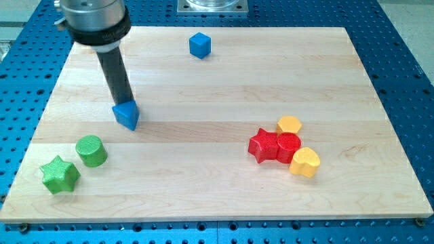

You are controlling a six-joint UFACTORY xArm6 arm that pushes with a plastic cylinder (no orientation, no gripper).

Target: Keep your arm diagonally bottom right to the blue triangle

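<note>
Blue triangle [126, 115] touches my tip [127, 102] at its upper edge; the rod has no jaws and holds nothing.

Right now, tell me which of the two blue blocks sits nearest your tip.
The blue triangle: my tip sits right at its upper edge. The blue cube lies far off toward the view's top.

No legible text, label, brand, number or sign on any block, board or rod.
</note>
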